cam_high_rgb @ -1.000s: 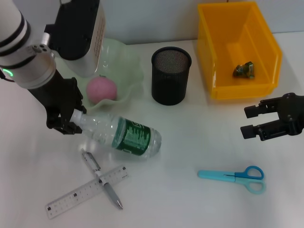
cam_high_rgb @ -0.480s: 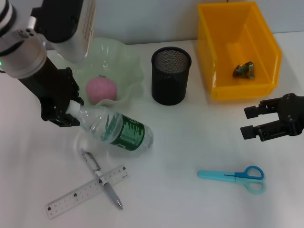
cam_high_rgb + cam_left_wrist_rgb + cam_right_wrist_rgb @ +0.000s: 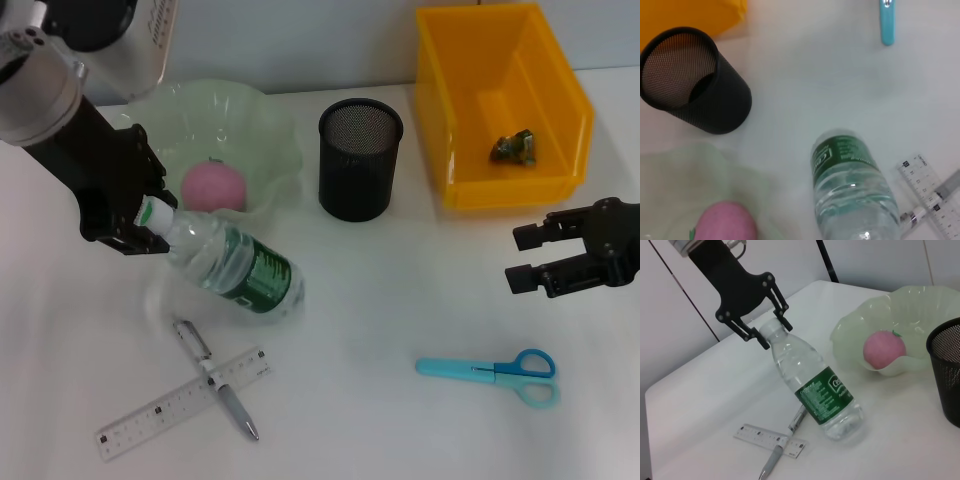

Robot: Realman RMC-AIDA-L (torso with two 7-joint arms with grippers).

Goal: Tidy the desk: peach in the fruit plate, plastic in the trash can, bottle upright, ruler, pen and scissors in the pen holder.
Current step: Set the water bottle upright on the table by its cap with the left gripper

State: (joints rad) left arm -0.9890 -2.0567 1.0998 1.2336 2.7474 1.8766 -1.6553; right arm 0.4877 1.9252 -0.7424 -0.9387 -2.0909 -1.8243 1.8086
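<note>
My left gripper [image 3: 150, 216] is shut on the capped neck of the clear, green-labelled bottle [image 3: 238, 270]. The bottle leans, neck raised, base on the table; the right wrist view shows this left gripper [image 3: 774, 330] and the bottle [image 3: 816, 391]. The pink peach [image 3: 213, 187] lies in the pale green fruit plate [image 3: 275, 130]. A black mesh pen holder [image 3: 360, 165] stands behind. The clear ruler [image 3: 165, 410] and the pen [image 3: 215, 380] lie crossed in front. My right gripper [image 3: 527, 256] hovers open above the blue scissors [image 3: 490, 370].
A yellow bin [image 3: 560, 110] at the back right holds a crumpled piece of plastic [image 3: 513, 148]. The left wrist view shows the bottle [image 3: 852, 195], the pen holder [image 3: 695, 82], the peach [image 3: 722, 222] and the ruler's end [image 3: 927, 192].
My left gripper has lifted the bottle's neck up and toward the back left, so the bottle has tilted from lying flat toward upright. The right arm has not moved.
</note>
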